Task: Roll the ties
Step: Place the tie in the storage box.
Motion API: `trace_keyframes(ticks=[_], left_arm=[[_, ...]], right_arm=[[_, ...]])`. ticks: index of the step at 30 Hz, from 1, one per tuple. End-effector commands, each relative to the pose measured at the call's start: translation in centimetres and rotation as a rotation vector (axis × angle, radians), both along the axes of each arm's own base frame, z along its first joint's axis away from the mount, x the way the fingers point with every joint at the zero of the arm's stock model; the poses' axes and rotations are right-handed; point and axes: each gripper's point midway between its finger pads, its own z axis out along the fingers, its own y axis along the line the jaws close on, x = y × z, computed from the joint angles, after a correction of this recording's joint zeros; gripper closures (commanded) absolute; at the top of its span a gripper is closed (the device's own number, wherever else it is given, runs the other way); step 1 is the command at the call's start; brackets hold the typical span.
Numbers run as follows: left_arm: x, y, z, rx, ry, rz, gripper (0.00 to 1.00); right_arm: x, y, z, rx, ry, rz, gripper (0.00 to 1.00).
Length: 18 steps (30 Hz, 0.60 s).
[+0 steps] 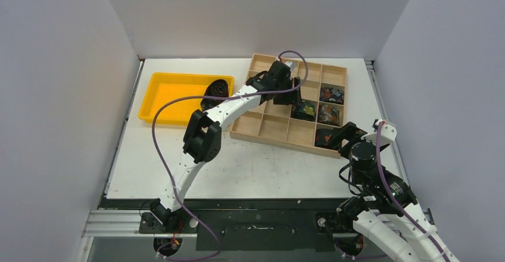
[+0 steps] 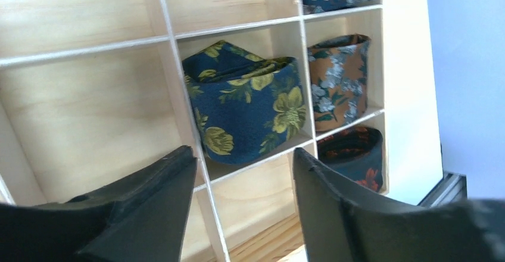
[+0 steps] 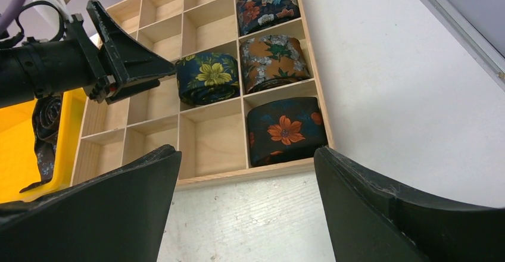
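Several rolled ties sit in a wooden grid box point(image 1: 275, 129). A navy tie roll with yellow flowers point(image 2: 247, 104) fills one middle cell, and to its right are an orange-brown floral roll point(image 2: 337, 80) and a black roll with orange flowers point(image 3: 284, 131). My left gripper point(image 2: 243, 152) hangs open and empty just short of the navy roll point(image 1: 305, 109), not touching it. Over the table in front of the box, my right gripper point(image 3: 245, 152) is open and holds nothing. One coiled dark tie point(image 1: 215, 90) lies in the yellow tray point(image 1: 164, 95).
The box's left cells point(image 3: 213, 140) hold nothing. A fourth floral roll point(image 3: 267, 6) sits in the far right column. The yellow tray stands left of the box, with white walls on three sides. The left arm point(image 1: 229, 107) reaches across the box's left side.
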Motion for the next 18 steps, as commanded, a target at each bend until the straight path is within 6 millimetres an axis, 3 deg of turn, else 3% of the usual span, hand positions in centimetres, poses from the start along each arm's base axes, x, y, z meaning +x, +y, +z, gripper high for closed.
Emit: trace_keyframes(ticks=[1,4,7,18], left_arm=[[0.3,-2.2,6.2,-0.174,-0.105,-0.073,0.53],[0.7,-3.2,4.5,-0.188,-0.069,-0.089,0.73],[1.0,-3.6,2.9,-0.185,-0.038,-0.092,0.83],[1.9,-4.5,-0.9,-0.208,0.013,-0.092,0.89]], right_arm=[[0.0,-0.3,0.6,0.003,-0.025,-0.02,0.15],[0.0,-0.3,0.7,0.002,-0.027,-0.018,0.15],[0.0,-0.2,0.7,0.001,-0.027,-0.016,0.15],[0.1,-0.2,0.5,-0.009,-0.024,-0.016,0.15]])
